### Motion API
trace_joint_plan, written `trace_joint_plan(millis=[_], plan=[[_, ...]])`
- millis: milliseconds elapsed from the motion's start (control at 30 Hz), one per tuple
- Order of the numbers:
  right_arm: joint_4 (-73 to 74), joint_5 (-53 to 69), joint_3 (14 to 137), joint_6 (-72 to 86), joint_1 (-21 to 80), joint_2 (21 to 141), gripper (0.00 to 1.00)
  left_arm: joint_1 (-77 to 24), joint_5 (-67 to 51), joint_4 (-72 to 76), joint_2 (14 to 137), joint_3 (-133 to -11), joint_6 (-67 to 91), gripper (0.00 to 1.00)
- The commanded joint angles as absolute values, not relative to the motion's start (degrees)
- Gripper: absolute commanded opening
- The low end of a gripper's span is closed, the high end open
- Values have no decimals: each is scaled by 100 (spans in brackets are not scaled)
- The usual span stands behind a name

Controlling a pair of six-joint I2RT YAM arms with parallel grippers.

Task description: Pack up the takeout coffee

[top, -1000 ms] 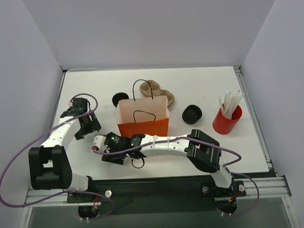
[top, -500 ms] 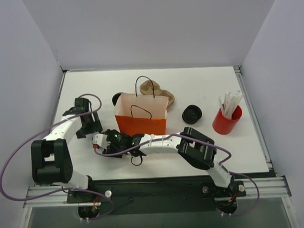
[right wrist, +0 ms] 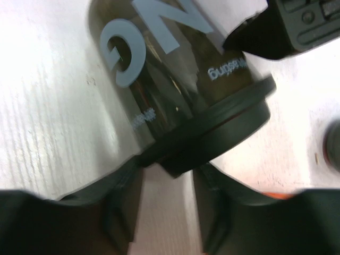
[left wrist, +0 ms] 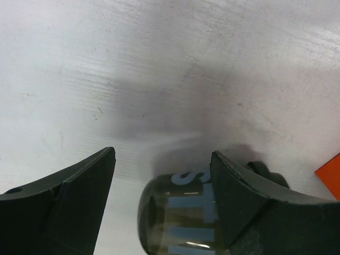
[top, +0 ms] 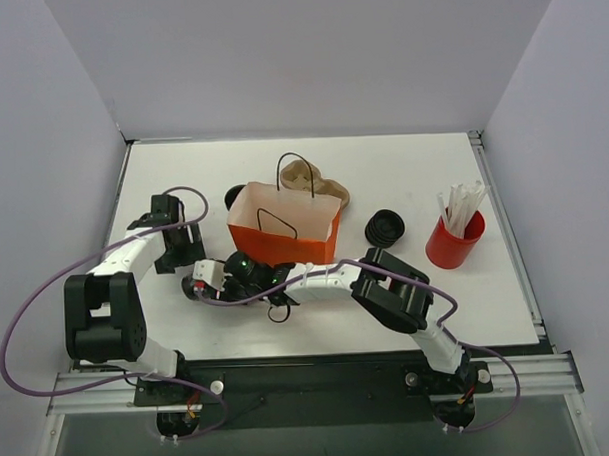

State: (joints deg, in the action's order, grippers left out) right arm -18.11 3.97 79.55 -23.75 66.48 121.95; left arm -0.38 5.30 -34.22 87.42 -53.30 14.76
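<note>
Where the takeout coffee lies: on its side on the tabletop, between the left end effector's fingers and just ahead of the right end effector's fingertips.
Left end effector: wide open and holding nothing, with the takeout coffee closer to one finger than the other.
Right end effector: fingers partly apart, the rim of the black lid at their tips; I cannot tell whether they pinch it.
Orange bag: standing open-topped just beyond the right end effector.
</note>
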Motion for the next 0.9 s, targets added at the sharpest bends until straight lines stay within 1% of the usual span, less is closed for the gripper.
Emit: trace_joint_plan(millis=[0, 167, 233, 267, 333, 467, 600, 700, 733, 767, 867], plan=[[-2531, 686, 7832, -2320, 6706, 12182, 35, -35, 536, -3331, 8728, -5406, 1415, 82], [-2777, 580, 7770, -2241, 6715, 12147, 14, -35, 624, -3331, 8561, -5195, 1503, 82], [-2908, 536, 7708, -2232, 6741, 12085, 9, -35, 633, -3366, 8482, -5150, 1555, 82], [-2944, 536, 7691, -2198, 6750, 12059, 4, -35, 659, -3392, 8464, -5142, 1573, 82], [-2918, 554, 7673, -2180, 6767, 11997, 0, -26, 677, -3410, 8394, -5150, 1617, 82], [-2673, 466, 7585, -2197, 6838, 11752, 0, -35, 799, -3559, 8280, -5282, 1722, 82], [-1847, 194, 7463, -2145, 6952, 11286, 0, -35, 1239, -3823, 8235, -5764, 2161, 84], [-910, 18, 7164, -2048, 7066, 10645, 0, -35, 1301, -3990, 8227, -6230, 2529, 85], [-679, -209, 7111, -2004, 7093, 10478, 0, -35, 1275, -4025, 8218, -6345, 2610, 85], [-172, -281, 7032, -1943, 7154, 10146, 0, -53, 1248, -4008, 8200, -6485, 2741, 85], [736, -474, 6892, -1601, 7329, 9450, 0, -202, 1239, -3929, 8174, -6592, 2882, 85]])
